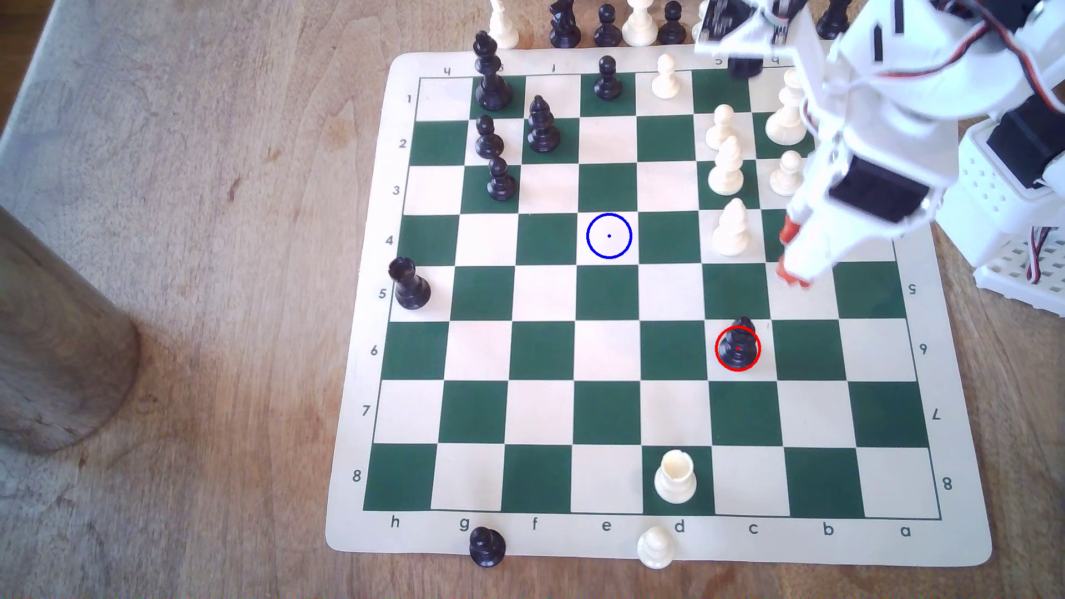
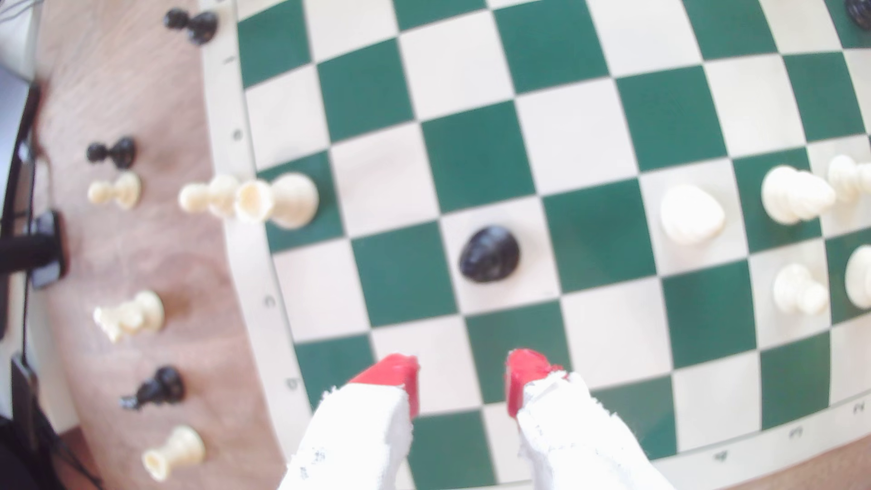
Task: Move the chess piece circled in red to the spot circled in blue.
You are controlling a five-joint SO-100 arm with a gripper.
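The chess piece [image 1: 738, 345], a black bishop ringed in red, stands upright on a cream square in row 6, column c. From the wrist view the chess piece [image 2: 490, 253] is seen from above, apart from the fingers. The spot [image 1: 609, 235] is a cream square with a blue ring and centre dot in row 4, column e; nothing stands on it. My gripper [image 1: 788, 253] hangs above the board near rows 4 and 5, up and to the exterior view's right of the bishop. In the wrist view my gripper [image 2: 462, 381] is open, its red-tipped fingers holding nothing.
White pieces [image 1: 731, 227] cluster just beside the gripper toward the far right of the board. Black pieces [image 1: 500, 178] stand at the far left, a black rook [image 1: 408, 283] at the left edge, a white rook [image 1: 675, 477] in row 8. Captured pieces [image 1: 639, 23] line the far table.
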